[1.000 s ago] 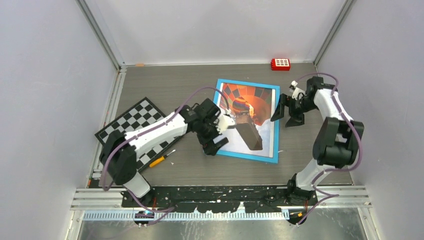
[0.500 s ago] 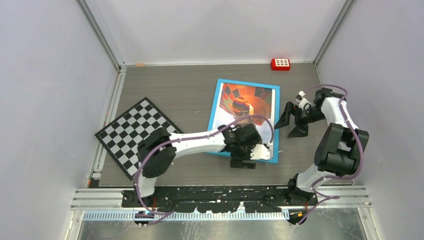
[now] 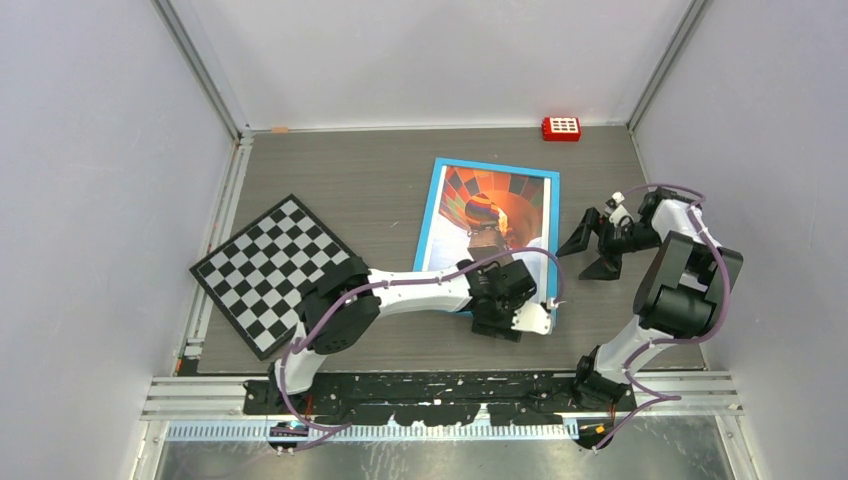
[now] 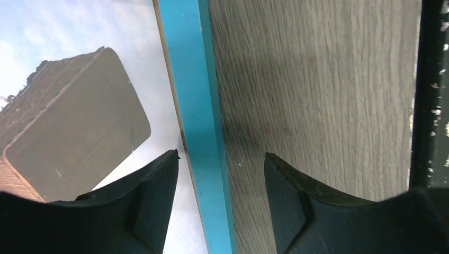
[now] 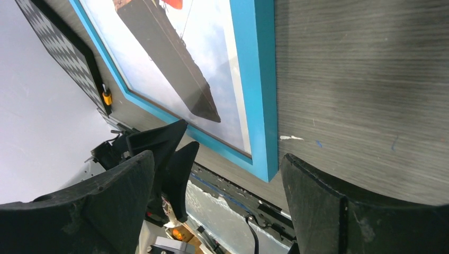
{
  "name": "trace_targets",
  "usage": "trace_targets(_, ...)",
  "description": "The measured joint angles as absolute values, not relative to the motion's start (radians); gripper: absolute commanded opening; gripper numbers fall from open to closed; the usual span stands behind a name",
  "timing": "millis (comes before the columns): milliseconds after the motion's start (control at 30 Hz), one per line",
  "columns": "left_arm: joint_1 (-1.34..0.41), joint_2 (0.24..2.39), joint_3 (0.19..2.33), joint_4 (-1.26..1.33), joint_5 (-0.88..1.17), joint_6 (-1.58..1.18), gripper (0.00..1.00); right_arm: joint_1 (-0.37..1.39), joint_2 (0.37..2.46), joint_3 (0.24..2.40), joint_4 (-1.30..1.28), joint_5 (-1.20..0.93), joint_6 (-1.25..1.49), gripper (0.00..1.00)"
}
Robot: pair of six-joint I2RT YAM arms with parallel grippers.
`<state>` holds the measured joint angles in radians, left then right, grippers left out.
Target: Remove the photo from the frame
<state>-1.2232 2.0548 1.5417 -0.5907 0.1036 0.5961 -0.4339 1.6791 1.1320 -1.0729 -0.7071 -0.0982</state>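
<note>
Left wrist: I see my left gripper point(image 4: 221, 155) open, straddling the frame point(image 4: 186, 79) along its blue edge, not clamped.

No legible text — no labels, numbers

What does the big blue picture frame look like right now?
The large rectangular picture frame with a thin bright-blue border lies flat, face up, on the grey wood-grain table, the hot air balloon photo inside. The open left gripper straddles its near border, close to the middle; contact is unclear.
</note>
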Motion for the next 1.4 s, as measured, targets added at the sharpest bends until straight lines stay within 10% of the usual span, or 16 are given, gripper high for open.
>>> trace_targets(400, -1.225, 2.083, 1.55, -0.57, 0.051, 0.625, 0.0, -0.434, 1.724, 1.104, -1.002, -0.746, -0.053, 0.92)
trace_targets(1400, -1.159, 2.032, 1.64, -0.572, 0.191, 0.45, 0.0, -0.434, 2.004, 1.203, -1.077, -0.935, -0.138, 0.9)
